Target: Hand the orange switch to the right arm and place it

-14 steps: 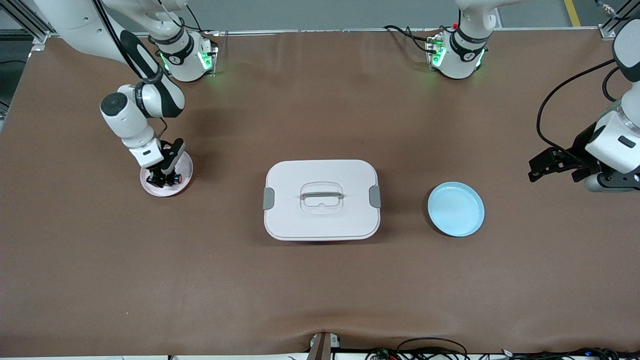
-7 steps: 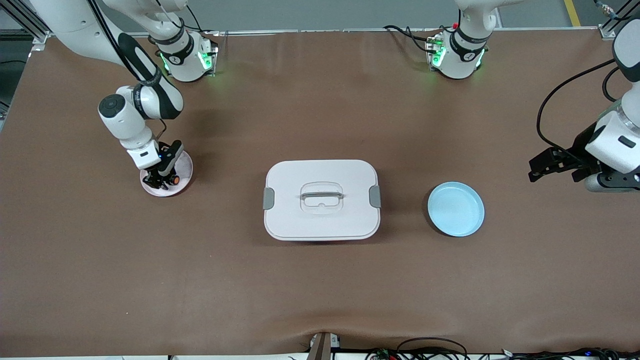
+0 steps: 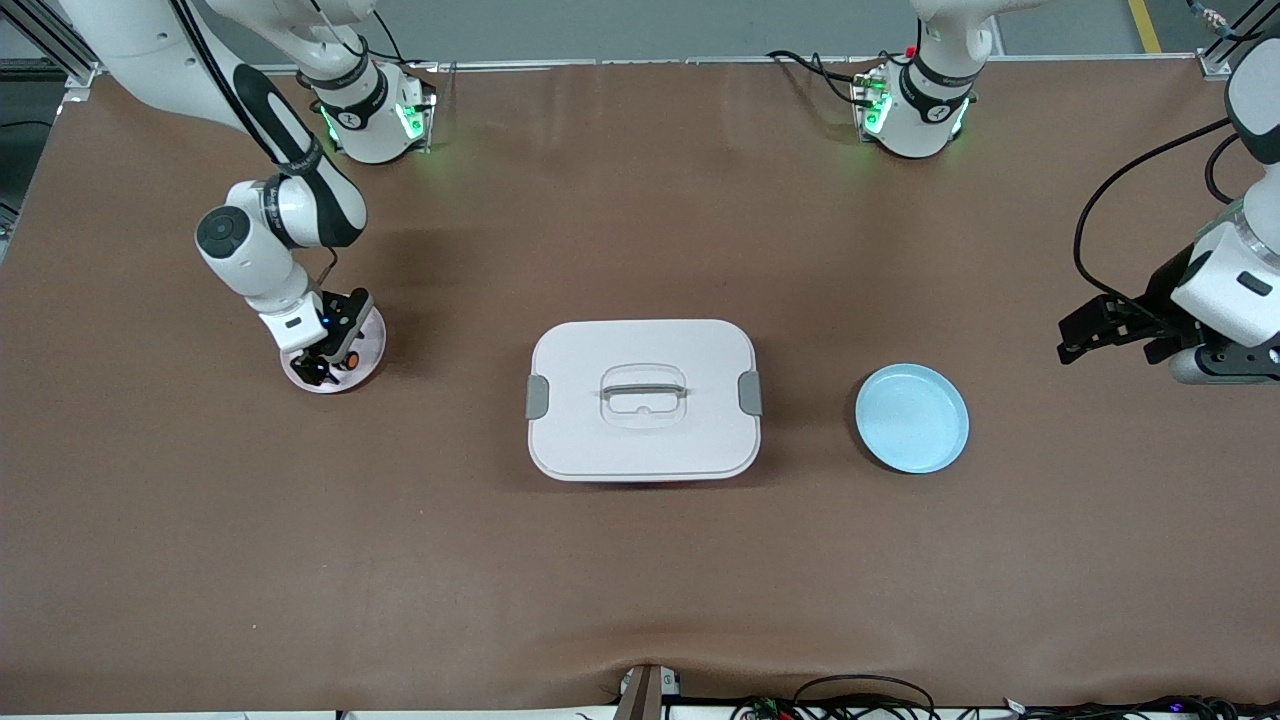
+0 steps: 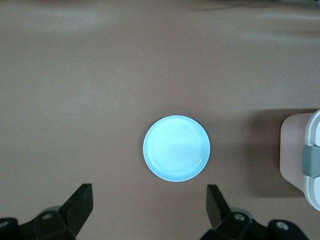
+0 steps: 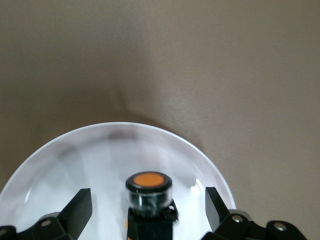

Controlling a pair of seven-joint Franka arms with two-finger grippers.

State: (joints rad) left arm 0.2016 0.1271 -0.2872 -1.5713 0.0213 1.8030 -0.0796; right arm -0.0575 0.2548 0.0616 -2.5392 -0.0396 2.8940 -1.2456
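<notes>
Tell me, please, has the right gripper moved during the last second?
Yes. The right gripper has opened and lifted slightly over the pink plate, leaving the orange switch there.

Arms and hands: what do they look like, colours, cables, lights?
Both arms are white with black joint bands. Bases glow green. The right hand and left hand are black with two fingers. A black cable loops along the left arm.

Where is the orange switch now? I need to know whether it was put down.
The orange switch sits on the pink plate toward the right arm's end of the table, between the open jaws of the right gripper, apart from both.
</notes>
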